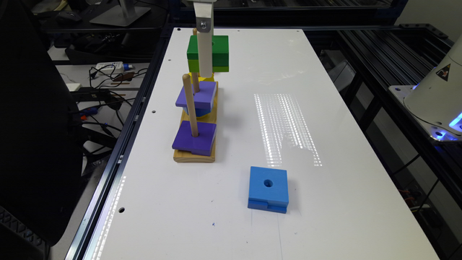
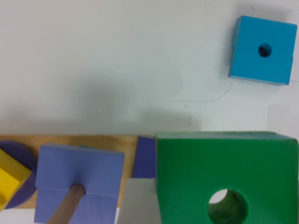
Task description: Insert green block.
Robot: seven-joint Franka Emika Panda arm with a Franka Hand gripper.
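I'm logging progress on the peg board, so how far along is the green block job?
Done: the green block is picked up, off the table. In hand: it hangs in the pincer above the near end of the wooden board. Left: lowering its hole onto a peg; none passes through it yet.

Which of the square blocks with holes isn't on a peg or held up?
The blue block, lying flat on the white table, apart from the wooden peg base.

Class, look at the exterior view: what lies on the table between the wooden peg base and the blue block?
Nothing: in the exterior view, bare white table separates the wooden peg base from the blue block.
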